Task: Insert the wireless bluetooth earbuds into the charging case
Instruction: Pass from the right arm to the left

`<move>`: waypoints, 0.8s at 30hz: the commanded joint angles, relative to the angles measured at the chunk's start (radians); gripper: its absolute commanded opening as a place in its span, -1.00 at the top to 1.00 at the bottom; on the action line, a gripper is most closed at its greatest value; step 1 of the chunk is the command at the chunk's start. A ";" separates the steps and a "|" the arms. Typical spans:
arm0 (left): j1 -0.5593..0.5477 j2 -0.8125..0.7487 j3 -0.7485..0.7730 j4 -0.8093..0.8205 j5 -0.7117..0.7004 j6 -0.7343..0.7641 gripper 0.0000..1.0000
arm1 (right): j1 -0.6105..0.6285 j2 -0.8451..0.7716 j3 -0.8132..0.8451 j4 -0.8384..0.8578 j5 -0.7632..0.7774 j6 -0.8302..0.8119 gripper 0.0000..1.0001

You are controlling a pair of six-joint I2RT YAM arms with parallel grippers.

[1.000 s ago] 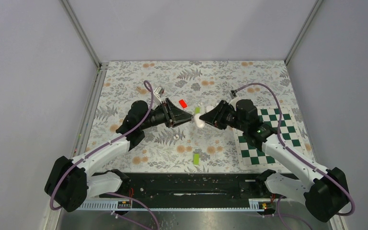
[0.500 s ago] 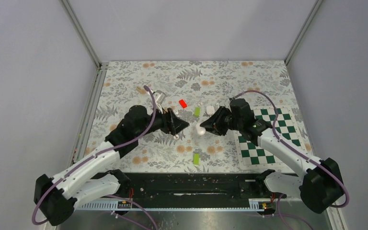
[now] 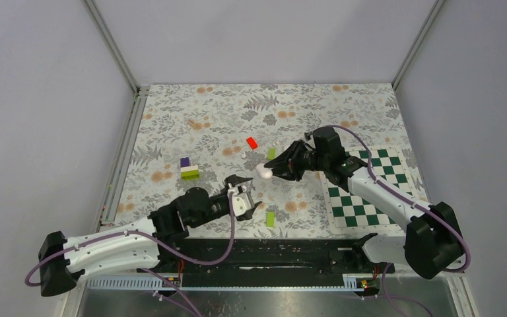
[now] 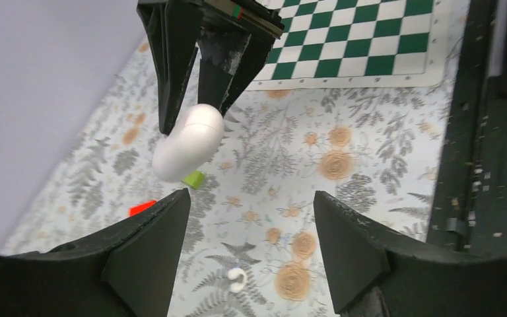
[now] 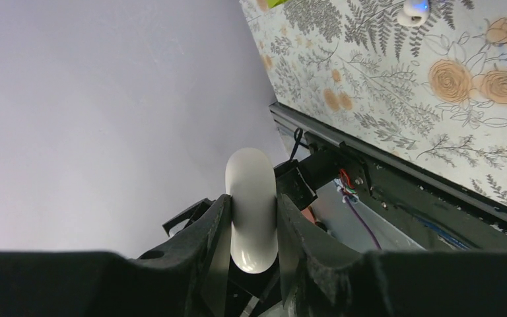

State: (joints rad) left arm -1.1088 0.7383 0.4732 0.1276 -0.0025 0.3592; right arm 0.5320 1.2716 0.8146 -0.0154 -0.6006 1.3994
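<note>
The charging case [image 3: 263,172] is a white glossy pebble, held in the air between the fingers of my shut right gripper [image 3: 266,171]. It also shows in the right wrist view [image 5: 252,218] and in the left wrist view [image 4: 188,142]. My left gripper [image 3: 249,193] is open and empty, high over the mat, just near and left of the case. One tiny white earbud [image 4: 237,280] lies on the mat between the left jaws. Another earbud [image 5: 412,10], with a blue glint, lies on the mat in the right wrist view.
A red block [image 3: 252,142] and a green block [image 3: 271,153] lie beyond the case, and another green block [image 3: 270,218] lies near the front edge. A purple, white and green stack [image 3: 188,168] stands at the left. A chessboard mat [image 3: 363,191] lies at the right.
My left arm has drawn back toward the near edge and sunk a little, uncovering the purple and green stack. My right gripper has carried the case a little to the left.
</note>
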 commanded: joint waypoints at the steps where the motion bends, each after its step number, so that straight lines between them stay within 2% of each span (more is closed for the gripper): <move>1: -0.050 0.039 -0.011 0.191 -0.176 0.245 -0.40 | -0.006 0.005 0.040 0.075 -0.086 0.040 1.00; 5: -0.051 0.067 -0.022 0.301 -0.213 0.270 -0.39 | -0.006 -0.012 0.031 0.071 -0.074 0.038 1.00; 12: -0.051 0.117 -0.024 0.377 -0.229 0.324 -0.36 | -0.006 -0.011 0.003 0.132 -0.092 0.067 1.00; 24: -0.046 0.202 -0.002 0.396 -0.225 0.360 -0.18 | -0.006 -0.024 -0.012 0.162 -0.105 0.073 1.00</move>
State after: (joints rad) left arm -1.1549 0.9199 0.4492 0.4438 -0.2070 0.6895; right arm 0.5304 1.2762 0.8120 0.0978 -0.6746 1.4635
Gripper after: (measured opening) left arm 0.597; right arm 0.349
